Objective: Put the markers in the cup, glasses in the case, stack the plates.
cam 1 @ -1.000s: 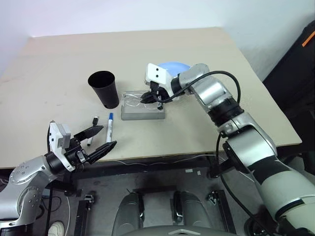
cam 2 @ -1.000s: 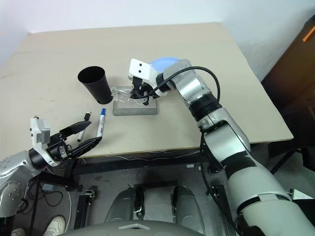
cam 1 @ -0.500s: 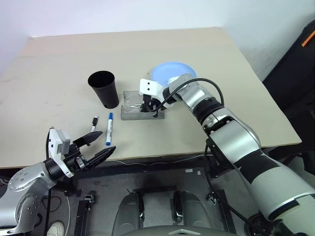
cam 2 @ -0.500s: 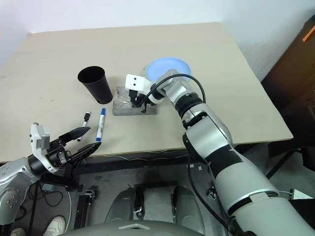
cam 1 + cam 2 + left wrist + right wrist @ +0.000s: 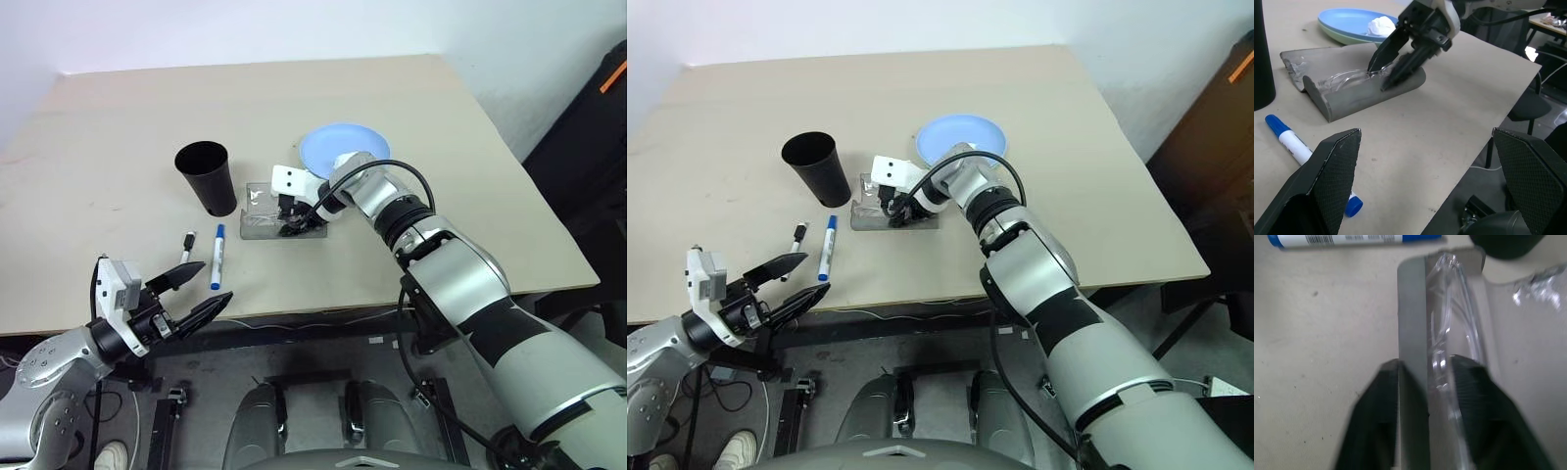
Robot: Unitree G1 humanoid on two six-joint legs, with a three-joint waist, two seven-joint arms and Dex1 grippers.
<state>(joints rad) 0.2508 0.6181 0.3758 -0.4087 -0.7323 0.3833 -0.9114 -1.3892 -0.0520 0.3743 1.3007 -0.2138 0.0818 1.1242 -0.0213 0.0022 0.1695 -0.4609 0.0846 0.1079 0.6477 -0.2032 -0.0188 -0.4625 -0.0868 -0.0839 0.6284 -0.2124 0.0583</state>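
We see the round light blue plate (image 5: 342, 147) sitting on a pale green one (image 5: 1334, 37), upper middle (stacked, we think). Just left, the clear glasses (image 5: 1347, 78) lie in the open grey case (image 5: 284, 227); our right gripper (image 5: 1387, 68) has fingers apart around them. The black cup (image 5: 207, 177) stands empty, both white markers (image 5: 217, 257) below it. Our left gripper (image 5: 192, 290), lower left, is spread wide.

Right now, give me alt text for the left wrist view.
The right gripper reaches into the open grey case, fingers parted around the clear glasses. Behind sit stacked plates holding a white tissue; a blue-capped marker lies nearer.
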